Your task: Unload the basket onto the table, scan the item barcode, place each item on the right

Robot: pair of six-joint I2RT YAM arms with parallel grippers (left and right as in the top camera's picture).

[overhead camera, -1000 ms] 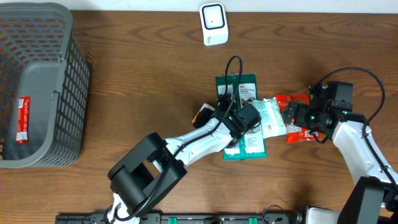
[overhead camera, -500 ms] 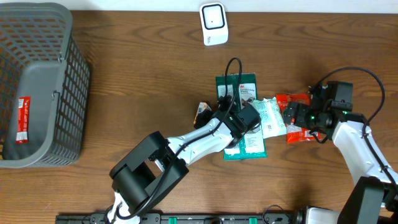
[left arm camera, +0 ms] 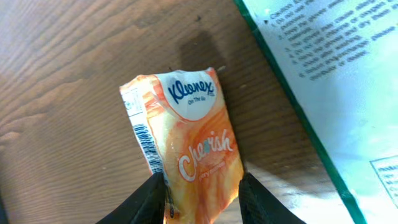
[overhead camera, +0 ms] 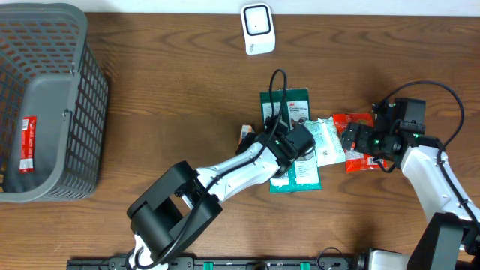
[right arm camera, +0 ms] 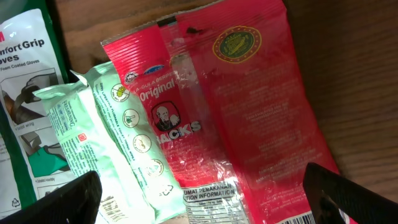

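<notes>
An orange Kleenex tissue pack (left arm camera: 193,137) lies on the wooden table, its barcode (left arm camera: 147,144) along its left edge. My left gripper (left arm camera: 202,190) stands open around the pack's near end, one black finger at each side of it. In the overhead view the pack (overhead camera: 245,133) peeks out left of the left gripper (overhead camera: 259,136). The white scanner (overhead camera: 257,28) stands at the table's far edge. My right gripper (overhead camera: 349,139) is wide open over a red snack packet (right arm camera: 242,106); in its wrist view the gripper (right arm camera: 205,196) holds nothing.
A green 3M glove packet (overhead camera: 289,101) and a mint-green wipes pack (overhead camera: 326,142) lie between the arms, the red packet (overhead camera: 361,156) to their right. The glove packet (left arm camera: 336,74) borders the tissue pack. A grey basket (overhead camera: 45,105) stands at the far left.
The left gripper has opened from shut; the tissue pack has shifted slightly to the right in the overhead view. The right arm has not moved.
</notes>
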